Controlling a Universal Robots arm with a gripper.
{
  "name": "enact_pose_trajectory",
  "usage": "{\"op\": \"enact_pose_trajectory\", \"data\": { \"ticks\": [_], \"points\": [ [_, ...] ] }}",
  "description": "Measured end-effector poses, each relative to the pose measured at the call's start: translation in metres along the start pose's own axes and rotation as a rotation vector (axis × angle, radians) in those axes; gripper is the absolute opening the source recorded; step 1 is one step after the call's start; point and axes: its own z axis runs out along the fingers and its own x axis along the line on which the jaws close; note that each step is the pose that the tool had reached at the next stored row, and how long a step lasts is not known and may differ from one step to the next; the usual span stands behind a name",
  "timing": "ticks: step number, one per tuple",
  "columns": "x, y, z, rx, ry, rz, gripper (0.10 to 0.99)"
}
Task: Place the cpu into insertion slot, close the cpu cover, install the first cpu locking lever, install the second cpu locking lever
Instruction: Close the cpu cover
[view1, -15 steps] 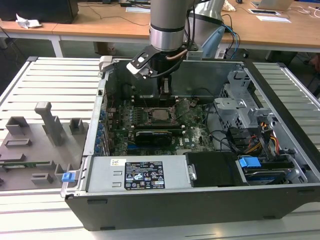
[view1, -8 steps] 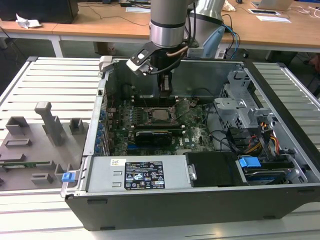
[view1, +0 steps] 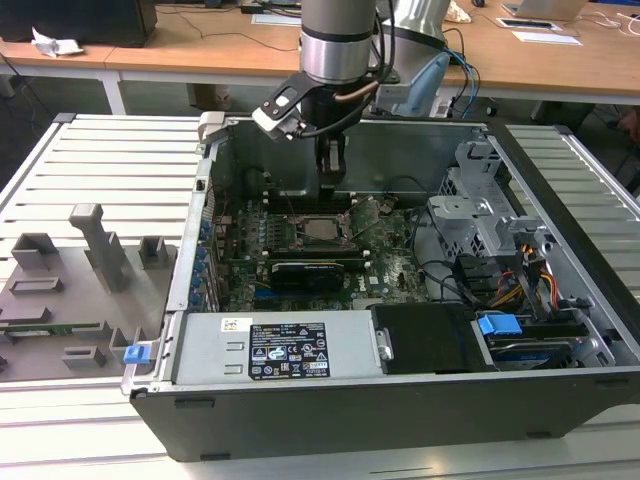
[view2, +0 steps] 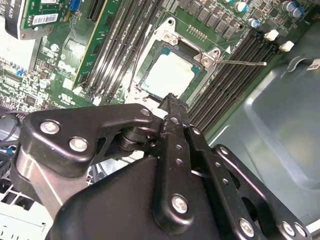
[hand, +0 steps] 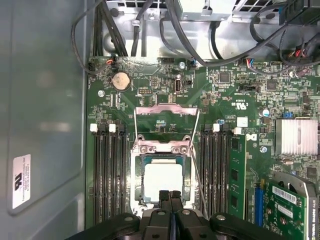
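The cpu (hand: 162, 179), a silver-grey square chip, lies flat in the insertion slot (hand: 141, 162) on the green motherboard; it also shows in the second wrist view (view2: 167, 75) and the exterior view (view1: 320, 228). The cpu cover (hand: 150, 110) stands swung open beyond the socket, its square opening showing the board behind. Two thin wire levers (hand: 199, 185) (view2: 240, 63) stick out beside the socket, unlatched. My gripper (hand: 170, 196) (view2: 172, 100) (view1: 332, 172) hangs just above the cpu's edge, its black fingers pressed together with nothing between them.
Rows of long black memory slots (hand: 110, 175) flank the socket on both sides. A black expansion card (view1: 305, 270) lies in front of it. Cables and a metal drive cage (view1: 480, 215) fill the case at the exterior view's right. The case wall (hand: 45, 100) stands close by.
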Motion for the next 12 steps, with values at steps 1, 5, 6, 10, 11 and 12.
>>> {"op": "enact_pose_trajectory", "data": {
  "ticks": [1,5,6,10,11,12],
  "points": [
    [0.0001,0.0006,0.0000,0.000,-0.0001,0.000,0.110],
    [0.0005,0.0068,0.0002,0.000,-0.0011,0.000,0.110],
    [0.0007,0.0074,0.0002,0.000,-0.0023,0.000,0.110],
    [0.0023,0.0151,0.0003,0.000,-0.0036,0.000,0.110],
    [0.0031,0.0173,0.0003,0.000,-0.0036,-0.001,0.110],
    [0.0040,0.0192,0.0003,0.000,-0.0036,-0.001,0.110]
  ]
}}
